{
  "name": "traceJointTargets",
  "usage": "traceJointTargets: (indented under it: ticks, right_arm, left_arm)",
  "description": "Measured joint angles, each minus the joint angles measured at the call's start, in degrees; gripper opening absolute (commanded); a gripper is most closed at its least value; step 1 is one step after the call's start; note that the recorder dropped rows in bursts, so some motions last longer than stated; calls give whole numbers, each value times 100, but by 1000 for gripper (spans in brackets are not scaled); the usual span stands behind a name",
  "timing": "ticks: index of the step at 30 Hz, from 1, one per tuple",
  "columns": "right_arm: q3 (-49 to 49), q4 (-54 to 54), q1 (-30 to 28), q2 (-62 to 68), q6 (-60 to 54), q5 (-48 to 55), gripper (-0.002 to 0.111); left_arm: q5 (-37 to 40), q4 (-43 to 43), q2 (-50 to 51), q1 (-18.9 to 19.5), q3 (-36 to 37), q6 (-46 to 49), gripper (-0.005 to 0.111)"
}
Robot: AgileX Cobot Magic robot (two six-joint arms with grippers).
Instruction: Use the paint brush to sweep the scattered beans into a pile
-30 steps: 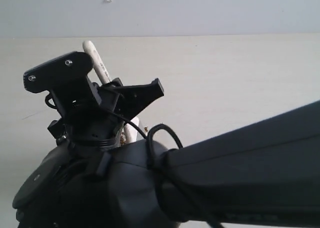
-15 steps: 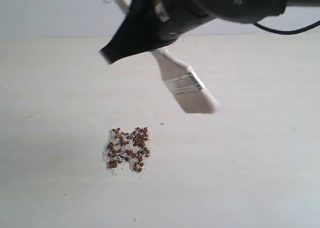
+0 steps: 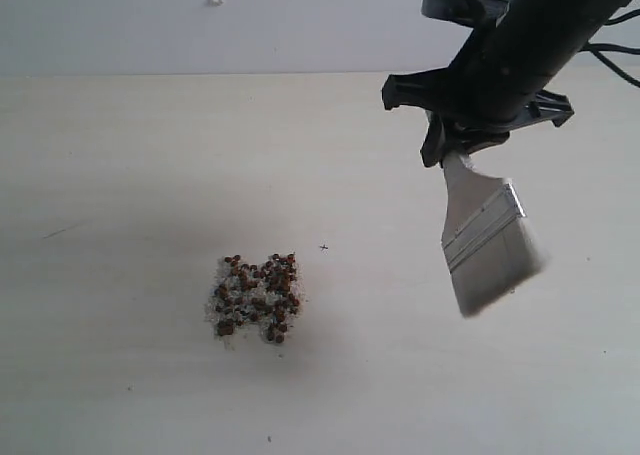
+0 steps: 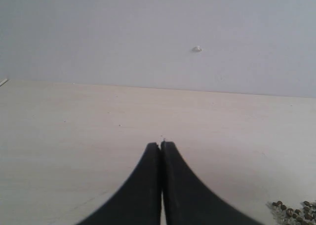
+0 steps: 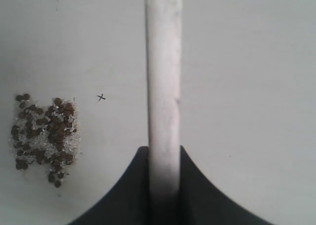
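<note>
Obs: right claw [image 3: 452,147] clamped on the handle of the paint brush [image 3: 486,233], upper right of the exterior frame; brush hangs tilted, bristles down, well apart from the pile [image 3: 255,300]. The beans [image 5: 43,136] lie in that one compact patch with whitish grains on the bench [image 3: 130,155], lower centre-left, a small cross mark [image 3: 323,247] near its upper right. The left claw [image 4: 161,147] has jaws pressed together, gripping nothing
</note>
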Motion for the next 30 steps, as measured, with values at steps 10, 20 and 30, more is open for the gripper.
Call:
traceJointTargets:
  ticks: [10, 20, 30]
  right_arm:
    - [0, 834, 0, 620, -601, 2, 0]
    - [0, 1511, -197, 823, -1908, -165, 0]
    - [778, 6891, 106, 478, -8866, 1498, 0]
  left_arm:
    - [0, 0, 0, 0, 0, 0, 0]
    - [0, 0, 0, 0, 0, 0, 0]
    - [0, 0, 0, 0, 0, 0, 0]
